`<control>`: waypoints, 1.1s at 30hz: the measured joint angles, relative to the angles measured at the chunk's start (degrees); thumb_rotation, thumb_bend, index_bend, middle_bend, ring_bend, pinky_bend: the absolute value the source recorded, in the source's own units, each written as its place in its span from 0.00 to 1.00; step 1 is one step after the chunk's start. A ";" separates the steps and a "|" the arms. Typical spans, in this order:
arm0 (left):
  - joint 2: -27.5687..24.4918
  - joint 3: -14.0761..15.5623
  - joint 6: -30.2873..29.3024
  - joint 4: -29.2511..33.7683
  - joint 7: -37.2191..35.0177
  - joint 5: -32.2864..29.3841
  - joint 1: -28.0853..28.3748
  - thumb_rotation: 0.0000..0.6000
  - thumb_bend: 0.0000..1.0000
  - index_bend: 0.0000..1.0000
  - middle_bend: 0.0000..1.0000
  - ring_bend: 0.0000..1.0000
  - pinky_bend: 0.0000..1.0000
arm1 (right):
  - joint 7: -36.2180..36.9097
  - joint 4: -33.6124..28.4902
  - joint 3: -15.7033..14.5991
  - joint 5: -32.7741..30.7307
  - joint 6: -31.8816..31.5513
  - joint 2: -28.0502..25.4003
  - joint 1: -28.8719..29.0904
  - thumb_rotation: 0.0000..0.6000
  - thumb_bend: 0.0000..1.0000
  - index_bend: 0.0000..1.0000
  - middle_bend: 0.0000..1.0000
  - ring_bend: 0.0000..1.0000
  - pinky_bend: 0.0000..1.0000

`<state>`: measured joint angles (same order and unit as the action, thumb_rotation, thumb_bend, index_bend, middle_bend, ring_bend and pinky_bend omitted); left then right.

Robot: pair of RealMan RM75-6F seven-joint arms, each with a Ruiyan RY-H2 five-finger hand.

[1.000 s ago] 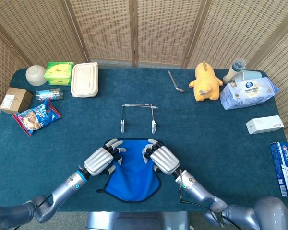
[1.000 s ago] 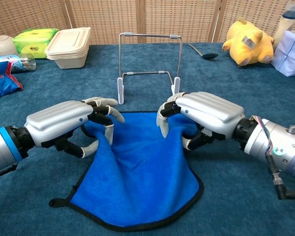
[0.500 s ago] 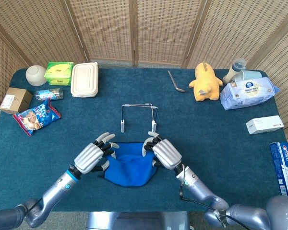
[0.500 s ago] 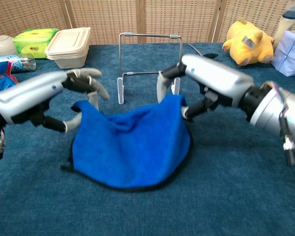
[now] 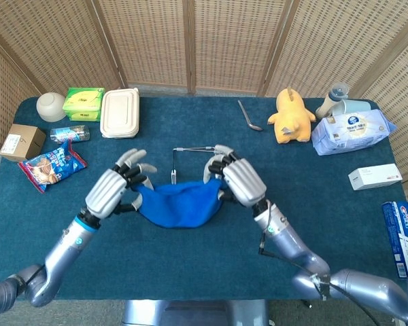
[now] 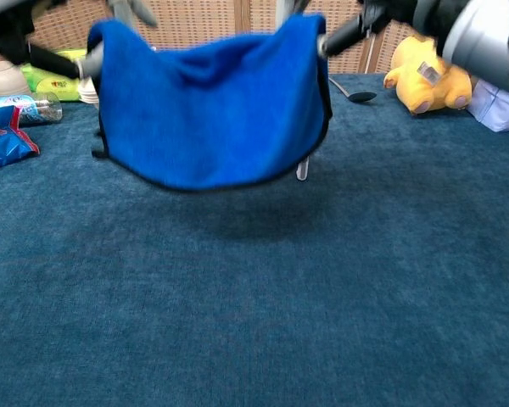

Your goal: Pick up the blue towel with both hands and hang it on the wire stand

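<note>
Both hands have the blue towel (image 5: 175, 206) up off the table, just in front of the wire stand (image 5: 196, 149). Left hand (image 5: 114, 189) pinches its left corner, right hand (image 5: 236, 180) grips the right corner, and the towel sags between them.

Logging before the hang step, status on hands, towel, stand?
Left hand and right hand each hold a top corner. Blue towel off the table, sagging between them. Wire stand just behind it, nothing between.
</note>
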<state>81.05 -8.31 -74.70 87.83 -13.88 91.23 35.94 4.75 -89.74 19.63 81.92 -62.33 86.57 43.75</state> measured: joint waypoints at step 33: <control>4.18 -14.11 7.00 -7.78 -3.48 -14.12 10.78 1.00 0.62 0.73 0.31 0.10 0.00 | 1.15 13.94 8.29 -13.41 10.01 -1.35 12.75 1.00 0.48 0.95 0.48 0.34 0.17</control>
<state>85.23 -22.42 -67.69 80.05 -17.36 77.10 46.73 5.90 -75.81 27.91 68.51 -52.31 85.22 56.50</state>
